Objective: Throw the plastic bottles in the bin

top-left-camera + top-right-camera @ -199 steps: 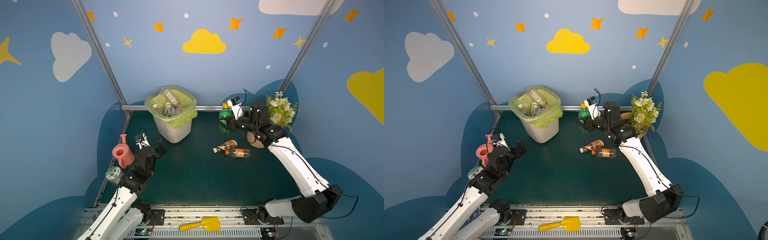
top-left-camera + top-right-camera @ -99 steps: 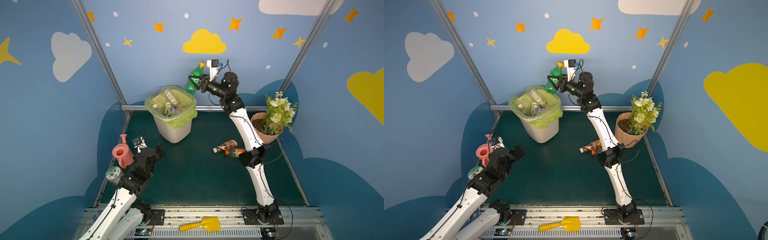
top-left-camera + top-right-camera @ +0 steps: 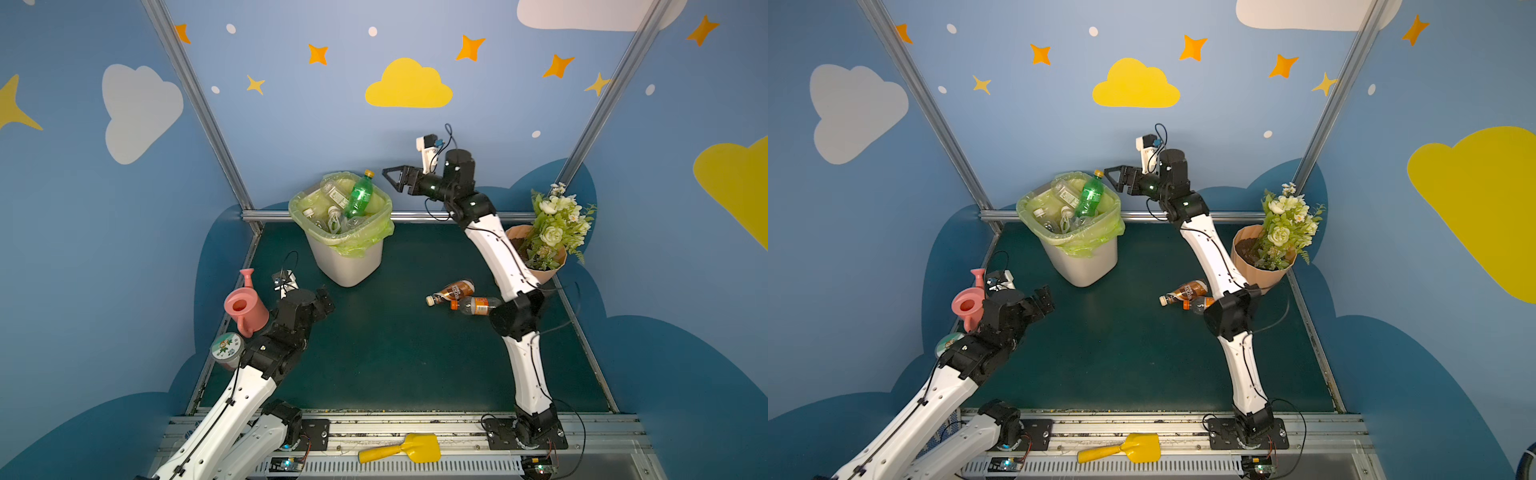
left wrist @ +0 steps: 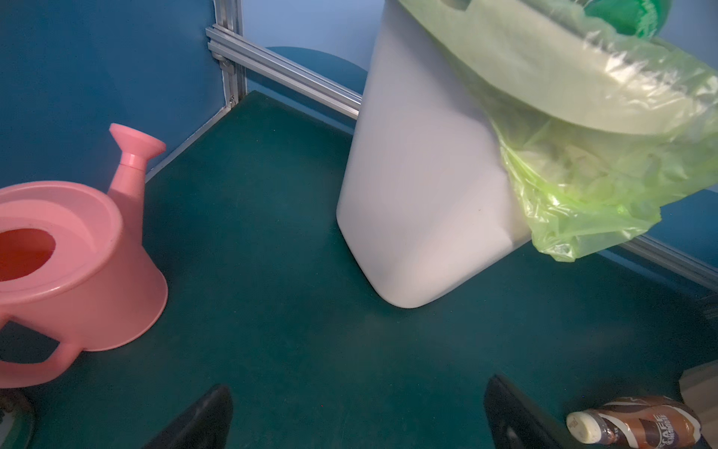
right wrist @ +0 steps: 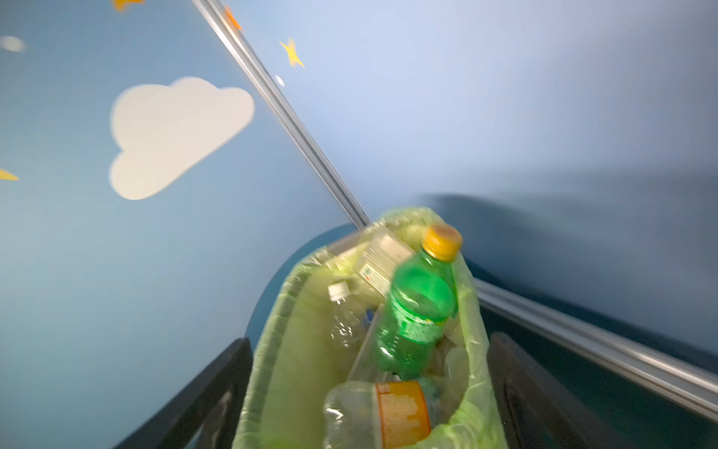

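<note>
Clock bearings are read on the green mat (image 3: 395,353) in both top views, with 12 at the back wall. The bin (image 3: 347,266) stands at 11 o'clock, lined with a yellow-green bag (image 3: 361,245) folded over its rim. Inside it a green bottle (image 3: 359,198) with an orange cap stands tilted, base down among several clear bottles (image 3: 332,195), its neck and cap showing above the rim. The right gripper (image 3: 390,179) hangs in the air just beside the bin at about 12 o'clock. Its jaws are spread wide and empty, pointing toward the bin and clear of the green bottle. Two bottles lie on their sides on the mat at 3 o'clock: a brown bottle (image 3: 453,289) with a white cap, and touching it a clear bottle with an orange label (image 3: 476,305), partly hidden by the right arm's elbow. The left gripper (image 3: 326,298) is low at 9 o'clock, jaws apart and gripping nothing, just beside a pink watering can (image 3: 245,307). A tan flowerpot (image 3: 540,272) with flowers stands at 2 o'clock. A yellow scoop (image 3: 411,449) lies on the front rail at 6 o'clock.
</note>
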